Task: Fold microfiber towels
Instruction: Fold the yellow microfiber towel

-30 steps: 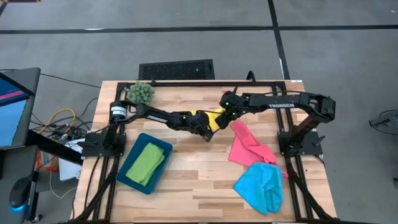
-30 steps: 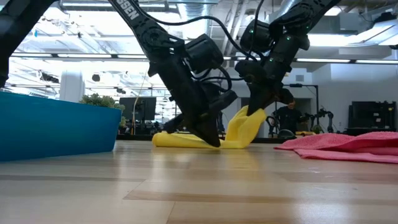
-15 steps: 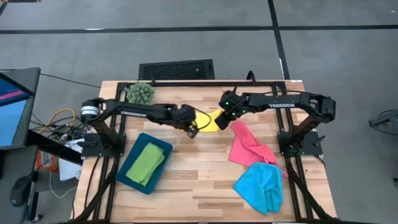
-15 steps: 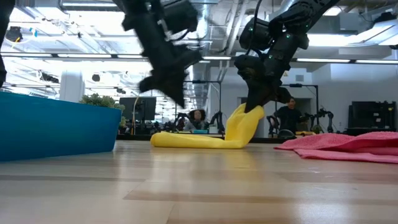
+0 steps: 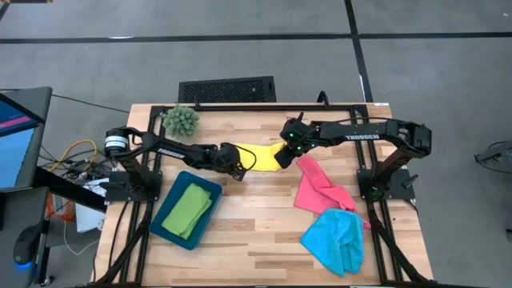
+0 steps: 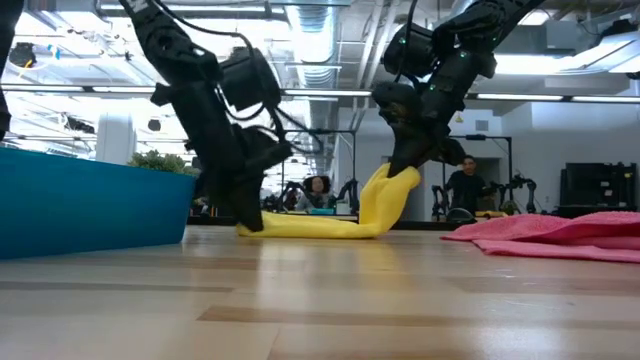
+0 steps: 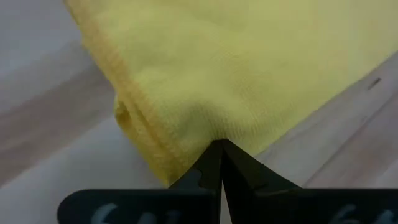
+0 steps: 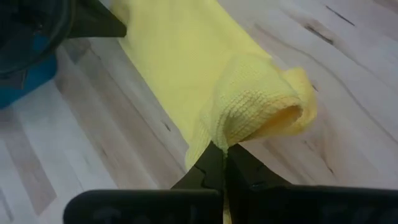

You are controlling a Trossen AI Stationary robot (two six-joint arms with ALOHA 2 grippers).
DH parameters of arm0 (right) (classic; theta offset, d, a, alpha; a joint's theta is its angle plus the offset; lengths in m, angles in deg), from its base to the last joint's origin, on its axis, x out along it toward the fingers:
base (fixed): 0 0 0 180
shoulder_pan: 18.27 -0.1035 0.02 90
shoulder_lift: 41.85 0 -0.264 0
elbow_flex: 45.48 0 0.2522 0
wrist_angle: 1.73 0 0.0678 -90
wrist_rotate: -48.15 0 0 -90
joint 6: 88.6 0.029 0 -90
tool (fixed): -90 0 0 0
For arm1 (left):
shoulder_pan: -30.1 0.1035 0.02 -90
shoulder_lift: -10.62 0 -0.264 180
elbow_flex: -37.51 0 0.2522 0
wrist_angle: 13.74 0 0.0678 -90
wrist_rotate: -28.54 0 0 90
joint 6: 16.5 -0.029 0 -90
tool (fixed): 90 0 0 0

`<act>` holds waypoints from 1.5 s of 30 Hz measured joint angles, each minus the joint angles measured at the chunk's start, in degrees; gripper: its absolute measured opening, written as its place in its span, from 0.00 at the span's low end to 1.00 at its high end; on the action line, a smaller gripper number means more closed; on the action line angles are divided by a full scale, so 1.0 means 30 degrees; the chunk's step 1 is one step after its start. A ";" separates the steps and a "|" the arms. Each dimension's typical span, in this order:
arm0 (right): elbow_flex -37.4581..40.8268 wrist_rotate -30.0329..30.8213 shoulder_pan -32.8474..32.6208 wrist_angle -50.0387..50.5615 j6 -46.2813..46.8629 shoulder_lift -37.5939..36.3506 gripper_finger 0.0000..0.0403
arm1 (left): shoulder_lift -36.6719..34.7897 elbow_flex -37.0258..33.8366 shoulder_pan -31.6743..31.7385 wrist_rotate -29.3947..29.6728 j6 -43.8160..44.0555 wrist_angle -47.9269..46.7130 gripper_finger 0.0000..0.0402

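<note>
Sitting in the teal tray (image 5: 170,225) at the lower left of the high view is the green towel (image 5: 188,210), and above it the left claw (image 5: 237,162), squeezed shut, presses its tip on the left end of the yellow towel (image 5: 261,154) in the middle of the bench (image 5: 256,232). The right claw (image 5: 286,144) is pinched tight on the yellow towel's right end and lifts it up. At the lower right lie the pink towel (image 5: 318,190) and the light blue towel (image 5: 334,238).

Robotics lab, open-plan: exposed ceiling ducts (image 6: 320,20), more robot arms (image 6: 500,190) on stands behind, seated person (image 6: 317,190), grey concrete floor (image 5: 240,48), monitor (image 5: 18,136).
</note>
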 joint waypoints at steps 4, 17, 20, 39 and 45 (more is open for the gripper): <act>-0.0102 -0.0310 -0.0023 0.0045 0.0241 0.0000 0.05 | 0.0698 0.0069 0.0148 -0.0279 -0.0290 0.1402 0.00; -0.1683 -0.0479 -0.0213 -0.0750 0.0592 0.0482 0.04 | 0.1228 0.0032 0.0134 -0.1014 -0.0122 0.3629 0.00; -0.2004 -0.0758 -0.0271 -0.1247 0.0600 0.1237 0.04 | 0.1233 0.0025 0.0134 -0.0944 -0.0109 0.3899 0.00; -0.4937 -0.0994 -0.0774 -0.1502 0.0165 0.4931 0.06 | 0.1233 0.0018 -0.0467 -0.0863 0.0037 0.4931 0.00; -0.5180 -0.1098 -0.0767 -0.1742 0.0066 0.5115 0.05 | -0.0264 0.0434 -0.0486 -0.2074 -0.0031 0.3904 0.00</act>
